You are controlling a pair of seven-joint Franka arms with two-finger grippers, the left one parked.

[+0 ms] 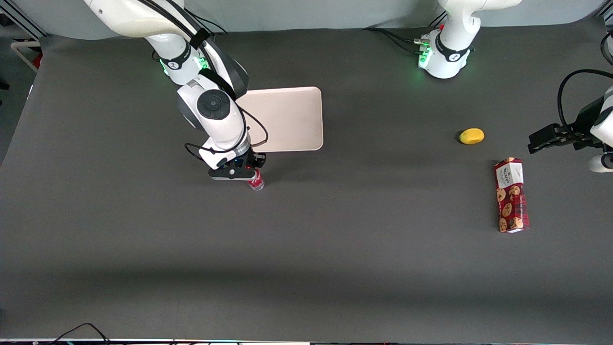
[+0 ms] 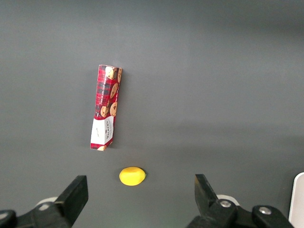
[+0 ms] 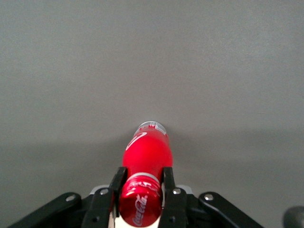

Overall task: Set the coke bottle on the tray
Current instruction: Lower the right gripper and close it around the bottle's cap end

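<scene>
The bottle (image 3: 145, 187) is sitting between the two fingers (image 3: 116, 183) of the gripper (image 3: 141, 190), and the pads are pressing on its neck part, just under the red cap. So the gripper is closed on the bottle and is holding it near the top, with the clear base pointing down toward the dark table (image 3: 152, 61). In the front view the bottle (image 1: 256, 180) is hanging just under the gripper (image 1: 249, 175), a little tilted. I cannot tell for sure if the base is touching the table or is already slightly above it.

My judgement is that the grasp is done and the carrying step is beginning. The next move is asking for a lift high enough that the base is passing over the low rim, then a short travel away from the front camera, toward the tray, and a gentle lowering before opening the fingers. Because the hold is high on the neck, the bottle could swing or tip, so the motion should be slow.

The tray (image 1: 297, 120) is lying farther from the front camera than the bottle, near to it but not touching, and the arm is partly covering one end of it. Well apart, toward the parked arm's end of the table, a cookie box (image 1: 511, 195) and a lemon (image 1: 471, 136) are lying.
</scene>
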